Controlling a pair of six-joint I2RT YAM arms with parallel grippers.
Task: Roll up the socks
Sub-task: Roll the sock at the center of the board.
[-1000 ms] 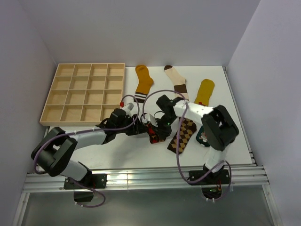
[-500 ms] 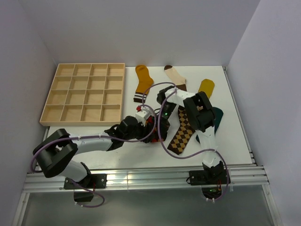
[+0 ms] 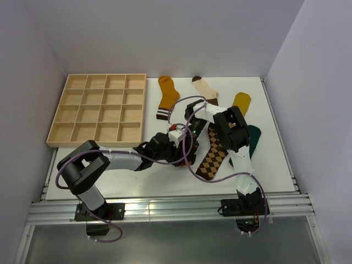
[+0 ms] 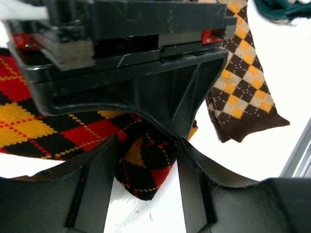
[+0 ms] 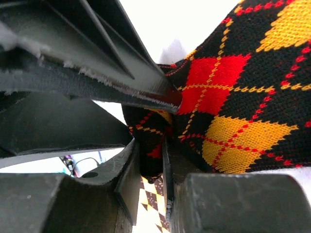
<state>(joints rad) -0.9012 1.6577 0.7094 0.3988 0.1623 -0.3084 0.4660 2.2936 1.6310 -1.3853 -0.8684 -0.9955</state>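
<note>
A: Red-black argyle sock: where is it?
B: On the table, middle. Right wrist view shows the right gripper pinching its fold, narrow. Left wrist view shows the left gripper wide around it; grip, I cannot tell.

the red argyle sock runs off the right and top edges of the right wrist view, its fold vanishing between the fingers of the right gripper. in the left wrist view that gripper's body fills the upper half and the tips of the left gripper show below it, but their hold is unclear; the teal sock is clipped at the upper right corner. from above, both arms bury the red argyle sock mid-frame.
</note>
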